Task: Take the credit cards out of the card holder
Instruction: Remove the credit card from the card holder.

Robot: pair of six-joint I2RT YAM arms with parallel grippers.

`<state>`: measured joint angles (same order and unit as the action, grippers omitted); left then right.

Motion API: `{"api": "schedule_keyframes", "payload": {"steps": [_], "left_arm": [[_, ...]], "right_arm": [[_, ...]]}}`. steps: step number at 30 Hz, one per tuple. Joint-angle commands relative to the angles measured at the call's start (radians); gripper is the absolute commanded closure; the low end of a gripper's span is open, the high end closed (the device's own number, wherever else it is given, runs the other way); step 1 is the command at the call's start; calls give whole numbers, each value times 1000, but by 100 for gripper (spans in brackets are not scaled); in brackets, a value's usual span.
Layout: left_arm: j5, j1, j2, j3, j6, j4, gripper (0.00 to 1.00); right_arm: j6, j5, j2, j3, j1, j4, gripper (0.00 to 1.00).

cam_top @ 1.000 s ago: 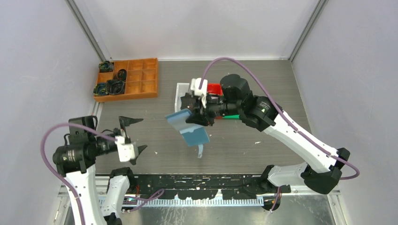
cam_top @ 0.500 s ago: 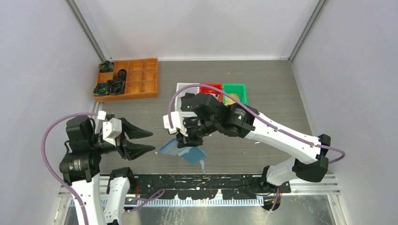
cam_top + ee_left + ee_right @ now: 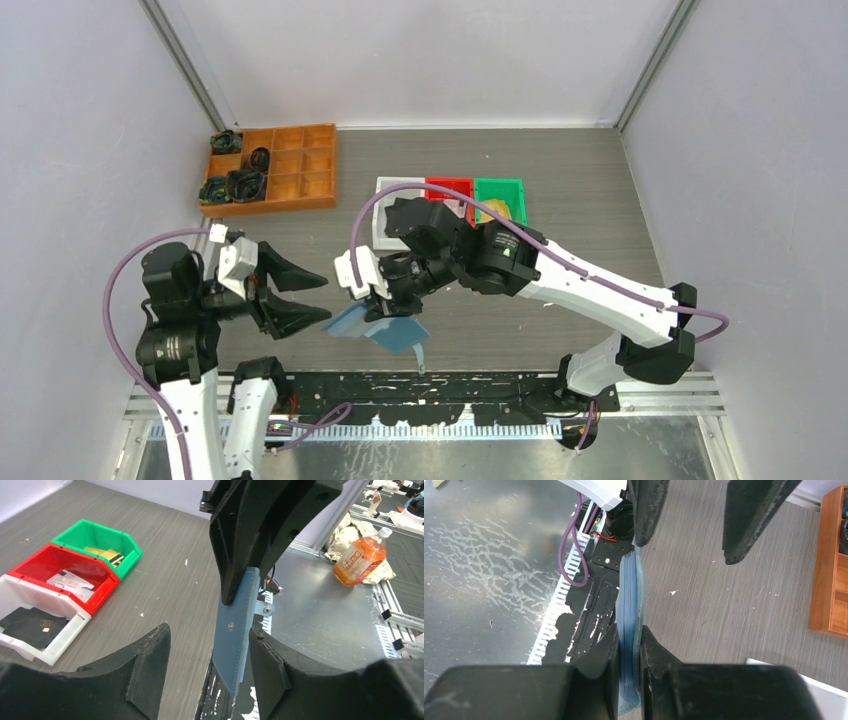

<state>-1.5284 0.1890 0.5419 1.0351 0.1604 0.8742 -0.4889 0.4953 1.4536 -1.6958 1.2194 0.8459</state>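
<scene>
Progress looks partial: my right hand (image 3: 385,300) is clamped on the teal card holder (image 3: 372,326), held above the bench. My left hand (image 3: 326,299) gapes empty just beside it. Credit cards (image 3: 70,582) lie in the red bin (image 3: 102,591); whether more remain inside, I cannot tell.

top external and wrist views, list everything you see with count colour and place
card holder: 1, teal-blue, off the table near its front edge
white bin: 1, white, mid-table, dark cards inside
red bin: 1, red, beside it, pale card inside
green bin: 1, green, row's end, yellowish cards inside
wooden tray: 1, orange-brown, back left
bottle: 1, orange, off the table
left gripper: 1, black, open, facing the holder
right gripper: 1, black, shut on the holder
</scene>
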Motion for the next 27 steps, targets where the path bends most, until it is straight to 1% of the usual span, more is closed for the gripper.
{"api": "schedule_keyframes", "payload": {"steps": [1,2,3,5,6,7,8,9,11,13,15,18,21,22,23,24,25,27], "left_arm": [[0,-17,52,-4,-35,-53,40],[24,-35,62,-6,-31,-56,38],[82,-62,84,-4,-33,-66,35],[276,-160,180,50,-35,-36,31],[410,-241,261,107,-35,0,25],[536,-320,348,179,-19,56,13],[673,-382,453,270,10,128,7],[768,-423,583,355,50,199,3],[833,-429,734,515,127,319,0],[801,-402,805,601,165,343,0],[714,-392,851,653,241,406,0],[567,-392,914,681,339,539,0],[476,-389,947,682,376,636,0],[433,-389,940,665,380,640,0],[391,-389,921,635,388,633,0],[362,-390,888,593,377,588,0],[357,-391,845,541,317,503,0],[388,-390,730,414,175,280,1]], "right_arm": [[-30,0,-11,-17,1,-60,99],[-30,-7,-5,-15,-5,-64,99],[-26,-6,4,-12,-21,-68,99],[16,32,27,-5,-101,-87,99],[43,69,36,0,-148,-99,99],[63,93,41,10,-194,-110,99],[78,98,37,29,-224,-129,99],[91,95,25,60,-260,-156,99],[126,118,-22,135,-312,-226,99],[172,147,-66,231,-368,-320,99],[198,176,-90,283,-412,-385,99],[172,218,-77,277,-447,-343,99],[150,274,-56,262,-463,-307,99],[156,297,-52,264,-469,-317,99],[163,316,-45,267,-473,-329,99],[170,335,-37,264,-474,-334,99],[179,353,-26,256,-474,-340,99],[204,389,-3,243,-475,-357,99]]}}
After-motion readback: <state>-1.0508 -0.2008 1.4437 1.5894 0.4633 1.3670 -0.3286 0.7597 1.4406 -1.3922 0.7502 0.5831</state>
